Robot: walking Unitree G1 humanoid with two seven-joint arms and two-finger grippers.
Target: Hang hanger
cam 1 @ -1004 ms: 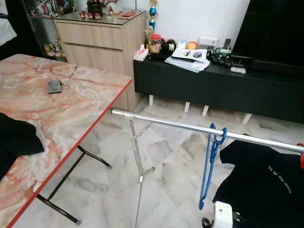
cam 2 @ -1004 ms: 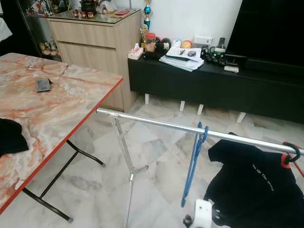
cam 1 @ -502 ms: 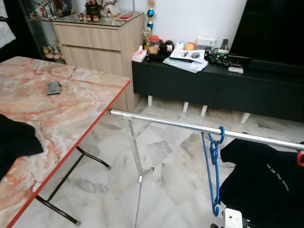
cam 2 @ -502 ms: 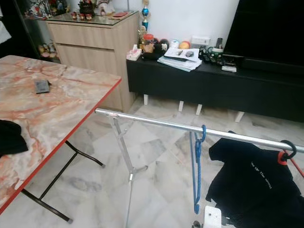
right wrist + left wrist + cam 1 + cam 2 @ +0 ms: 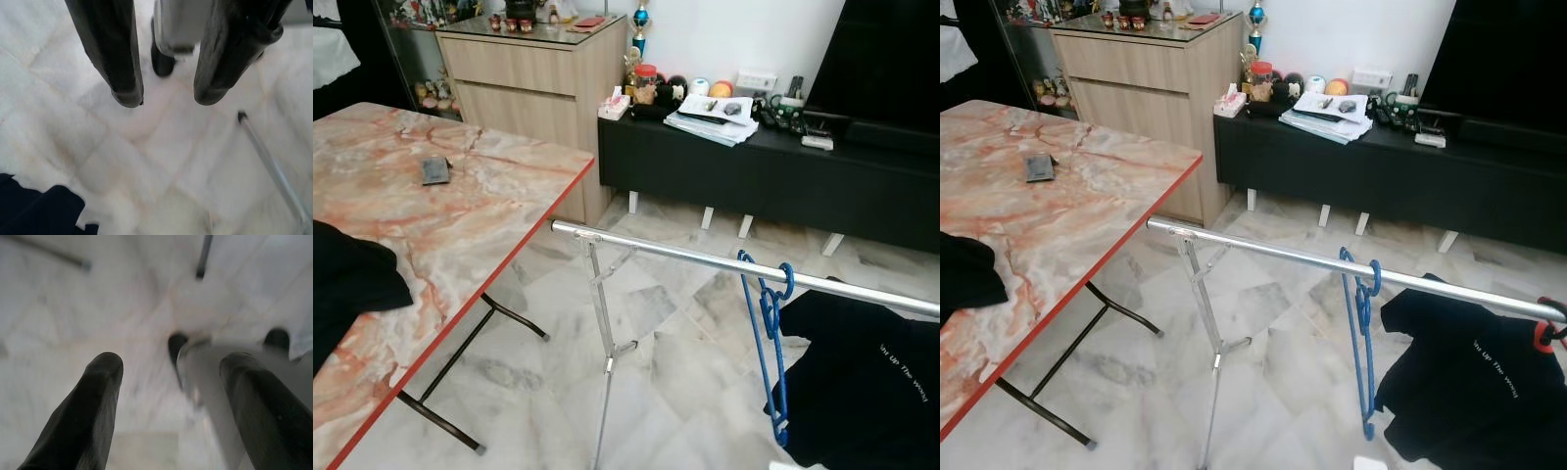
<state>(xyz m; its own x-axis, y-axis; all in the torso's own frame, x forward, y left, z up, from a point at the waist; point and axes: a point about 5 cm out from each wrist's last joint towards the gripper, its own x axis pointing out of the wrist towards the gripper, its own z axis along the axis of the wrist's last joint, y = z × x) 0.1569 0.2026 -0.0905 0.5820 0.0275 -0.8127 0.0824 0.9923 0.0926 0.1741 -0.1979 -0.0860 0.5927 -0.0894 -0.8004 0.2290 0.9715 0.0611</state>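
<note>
A blue hanger hangs by its hook from the silver rail of a clothes rack, its lower end tilted to the right, with nothing holding it. Further right on the rail hangs a black T-shirt on a red hanger. In the right wrist view my right gripper is open and points down at the marble floor, nothing between its fingers. My left gripper is open too, over the floor, empty.
A marble-patterned folding table with a red edge stands on the left, bearing a black garment and a small dark object. Behind are a wooden cabinet and a cluttered black TV console. The rack's leg stands mid-floor.
The blue hanger's lower end has swung from left to right on the rail. The white part of my right arm has dropped almost out of the bottom of the eye views. The camera shifted slightly.
</note>
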